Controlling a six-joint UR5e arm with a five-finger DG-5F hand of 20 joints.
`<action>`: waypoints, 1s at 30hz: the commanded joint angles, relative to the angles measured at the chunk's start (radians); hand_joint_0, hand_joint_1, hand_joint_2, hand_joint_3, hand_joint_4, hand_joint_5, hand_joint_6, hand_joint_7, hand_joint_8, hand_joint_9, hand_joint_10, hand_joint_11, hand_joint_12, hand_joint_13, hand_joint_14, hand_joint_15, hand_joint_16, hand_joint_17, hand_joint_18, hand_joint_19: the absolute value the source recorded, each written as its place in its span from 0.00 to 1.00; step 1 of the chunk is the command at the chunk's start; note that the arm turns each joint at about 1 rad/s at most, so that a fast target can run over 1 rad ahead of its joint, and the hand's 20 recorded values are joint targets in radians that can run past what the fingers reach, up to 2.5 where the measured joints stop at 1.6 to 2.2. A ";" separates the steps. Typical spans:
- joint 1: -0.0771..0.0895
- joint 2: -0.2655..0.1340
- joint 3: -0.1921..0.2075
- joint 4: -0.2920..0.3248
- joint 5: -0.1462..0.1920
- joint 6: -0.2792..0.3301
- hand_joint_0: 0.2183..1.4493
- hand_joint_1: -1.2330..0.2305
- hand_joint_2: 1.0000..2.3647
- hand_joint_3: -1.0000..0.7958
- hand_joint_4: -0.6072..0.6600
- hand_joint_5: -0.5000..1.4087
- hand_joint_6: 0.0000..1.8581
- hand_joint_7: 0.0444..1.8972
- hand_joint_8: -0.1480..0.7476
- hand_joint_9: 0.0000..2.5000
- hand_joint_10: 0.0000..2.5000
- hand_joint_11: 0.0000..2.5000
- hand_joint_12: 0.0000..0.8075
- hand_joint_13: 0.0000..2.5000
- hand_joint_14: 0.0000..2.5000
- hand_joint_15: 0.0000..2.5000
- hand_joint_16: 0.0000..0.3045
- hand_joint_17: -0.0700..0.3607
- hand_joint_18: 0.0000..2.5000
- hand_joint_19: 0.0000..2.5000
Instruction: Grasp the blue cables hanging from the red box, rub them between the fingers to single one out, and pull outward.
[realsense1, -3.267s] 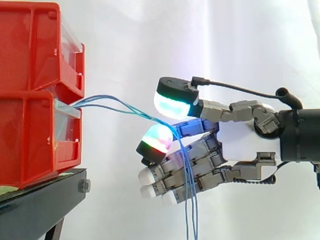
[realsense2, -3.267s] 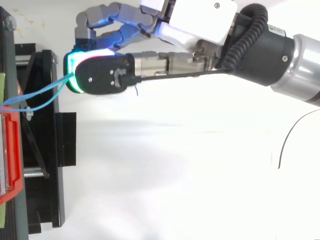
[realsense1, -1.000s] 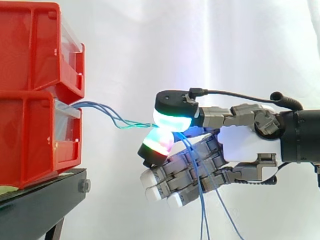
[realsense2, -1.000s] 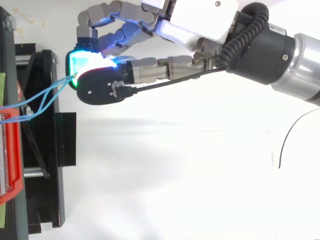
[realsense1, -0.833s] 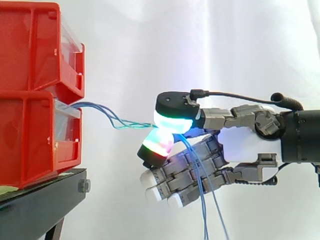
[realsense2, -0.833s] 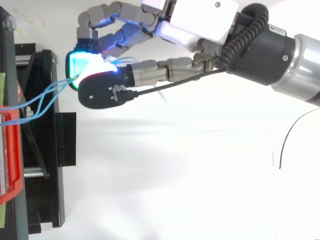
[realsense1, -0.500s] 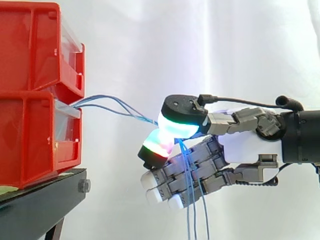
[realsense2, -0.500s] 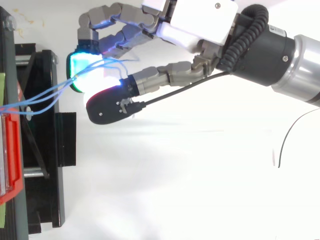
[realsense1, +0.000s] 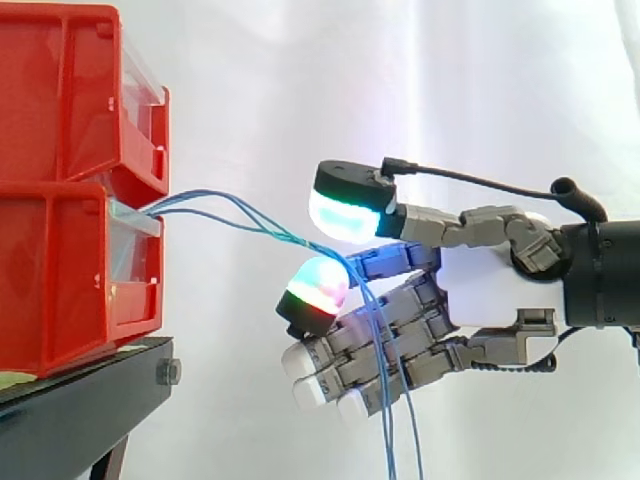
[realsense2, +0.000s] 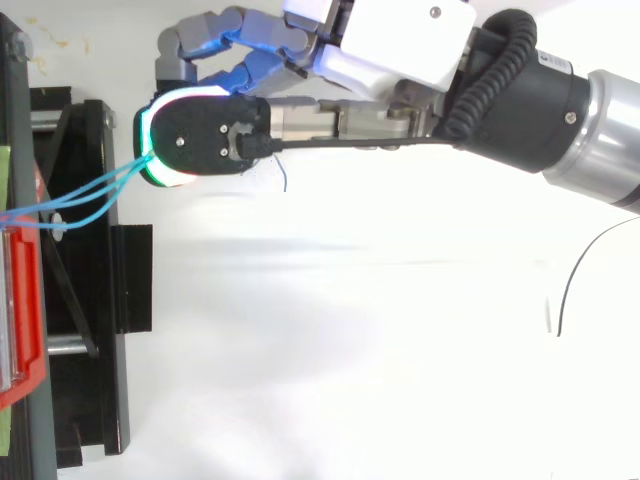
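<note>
A: Where are the blue cables (realsense1: 296, 238)?

B: They leave the front of the lower red box (realsense1: 60, 270) at the left of the side view. They sag toward the centre, pass through the hand (realsense1: 490, 275), and drop out of the bottom edge.

A: Is the hand clamped on them?

B: No, I judge it is not. The thumb pad (realsense1: 345, 215) sits above the strands and the finger pad (realsense1: 318, 285) below, with a clear gap between them. The cables run loose through that gap and seem to drape over a finger just behind the pads. The lower fingers are curled, and the strands fall in front of them.

A: How far along is the task, then?

B: The cables are reached and sit in the right place. Several strands run together, though, so none is singled out. The hand has already pinched them once and opened again; the outward pull looks left to do.

A: What does it look like from above?

B: The thumb pad covers the gap there. The cables (realsense2: 100, 184) fan from its left edge toward the box at the left border.

A: And the surroundings?

B: The black stand (realsense1: 80, 400) in the lower left carries the lower box, with the upper red box (realsense1: 60, 90) stacked on it. The white curtain (realsense1: 450, 90) hangs behind, and the top view shows a white floor (realsense2: 350, 350). I judge there is plenty of free room on the right for the pull.
</note>
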 joint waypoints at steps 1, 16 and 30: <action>0.000 0.000 0.000 0.000 0.000 0.000 0.33 0.50 0.01 0.37 0.72 0.22 0.27 0.62 0.46 0.37 0.00 0.13 0.41 0.30 0.00 0.12 0.15 0.40 0.24 0.19; 0.000 0.000 0.000 -0.006 0.000 0.002 0.41 0.30 0.01 0.48 0.71 0.22 0.27 0.62 0.43 0.34 0.00 0.13 0.40 0.29 0.00 0.12 0.14 0.39 0.24 0.19; 0.007 0.000 0.000 -0.008 -0.003 0.095 0.46 0.23 0.01 0.46 0.66 0.20 0.27 0.61 0.41 0.28 0.00 0.12 0.39 0.25 0.00 0.11 0.14 0.38 0.22 0.16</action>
